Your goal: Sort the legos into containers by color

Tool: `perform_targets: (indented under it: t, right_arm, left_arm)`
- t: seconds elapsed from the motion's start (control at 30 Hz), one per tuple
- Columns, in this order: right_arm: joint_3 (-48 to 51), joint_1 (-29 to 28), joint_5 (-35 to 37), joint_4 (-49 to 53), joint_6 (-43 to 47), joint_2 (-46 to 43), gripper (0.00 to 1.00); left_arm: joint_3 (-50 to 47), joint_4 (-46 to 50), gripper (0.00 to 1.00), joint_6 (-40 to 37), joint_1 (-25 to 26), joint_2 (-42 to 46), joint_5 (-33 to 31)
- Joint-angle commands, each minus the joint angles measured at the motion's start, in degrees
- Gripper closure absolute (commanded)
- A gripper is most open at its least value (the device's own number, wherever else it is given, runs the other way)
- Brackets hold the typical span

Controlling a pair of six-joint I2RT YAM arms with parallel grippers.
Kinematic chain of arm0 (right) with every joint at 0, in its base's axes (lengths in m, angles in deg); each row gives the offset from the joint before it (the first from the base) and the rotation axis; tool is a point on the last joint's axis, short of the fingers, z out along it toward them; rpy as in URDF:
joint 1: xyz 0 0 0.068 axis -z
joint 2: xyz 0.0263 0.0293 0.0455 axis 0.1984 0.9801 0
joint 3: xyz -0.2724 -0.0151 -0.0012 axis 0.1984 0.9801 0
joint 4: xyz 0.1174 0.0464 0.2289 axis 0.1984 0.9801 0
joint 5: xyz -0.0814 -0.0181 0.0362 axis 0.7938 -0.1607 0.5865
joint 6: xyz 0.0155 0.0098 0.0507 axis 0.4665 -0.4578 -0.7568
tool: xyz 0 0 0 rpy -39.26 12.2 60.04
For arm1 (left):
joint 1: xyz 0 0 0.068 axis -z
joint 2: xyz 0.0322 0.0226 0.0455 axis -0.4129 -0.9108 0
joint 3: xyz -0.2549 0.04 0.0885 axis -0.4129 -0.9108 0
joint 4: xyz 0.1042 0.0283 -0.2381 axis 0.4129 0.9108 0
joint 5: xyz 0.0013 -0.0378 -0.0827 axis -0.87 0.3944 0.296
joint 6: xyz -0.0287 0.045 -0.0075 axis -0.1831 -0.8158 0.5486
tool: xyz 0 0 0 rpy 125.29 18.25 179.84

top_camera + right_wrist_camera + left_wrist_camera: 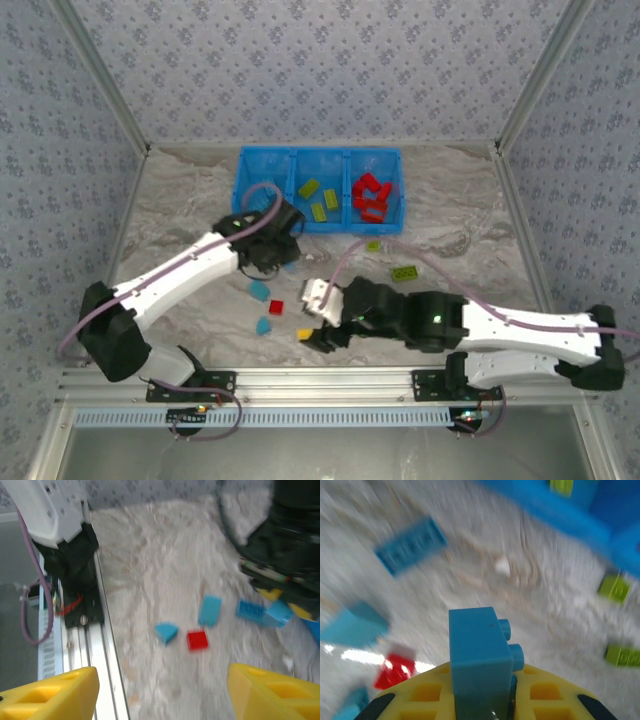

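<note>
My left gripper (482, 692) is shut on a light blue lego (480, 655), which stands upright between the yellow pads with its studs to the right. From above, this left gripper (275, 245) hangs just in front of the blue bin (320, 151). The bin's middle container holds green legos (318, 197) and its right container holds red legos (371, 197). My right gripper (162, 695) is open with nothing between its fingers, over the table near a red lego (197, 640) and two blue legos (166, 631) (209, 610).
Loose on the table are blue legos (259, 290) (264, 326), a red one (276, 307) and green ones (404, 272) (373, 245). The metal rail (90, 645) and the left arm's base (70, 555) lie close to the right gripper's left side.
</note>
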Motion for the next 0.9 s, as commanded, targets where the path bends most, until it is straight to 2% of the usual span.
perform_targets:
  t: [0.0, 0.13, 0.2, 0.37, 0.6, 0.87]
  right_arm:
    - [-4.01, -3.51, 15.35, -14.77, 6.57, 8.13, 0.29]
    - [-8.68, -2.23, 25.22, -21.41, 8.25, 18.25, 0.29]
    - [-13.35, 0.41, 25.07, -21.38, 6.74, 22.11, 0.29]
    - [-15.55, 7.51, 20.5, -23.62, 2.29, 26.03, 0.29]
    - [-19.23, 12.69, 19.68, -20.41, -1.93, 29.4, 0.29]
    - [-20.03, 13.77, 19.07, -19.28, -4.25, 31.62, 0.28]
  left_arm:
    - [2.61, 1.73, 0.85, -14.23, -7.55, 1.43, -1.46]
    - [5.01, -3.95, 0.85, -21.69, -15.42, -2.08, 0.15]
    - [8.69, -5.29, 0.84, -24.69, -17.98, -6.37, 1.79]
    - [18.7, -5.66, 0.84, -29.98, -21.32, -17.99, 6.38]
    - [29.99, -3.32, 0.83, -32.75, -23.79, -31.85, 11.77]
    - [32.86, -4.72, 0.82, -35.27, -23.96, -40.2, 15.77]
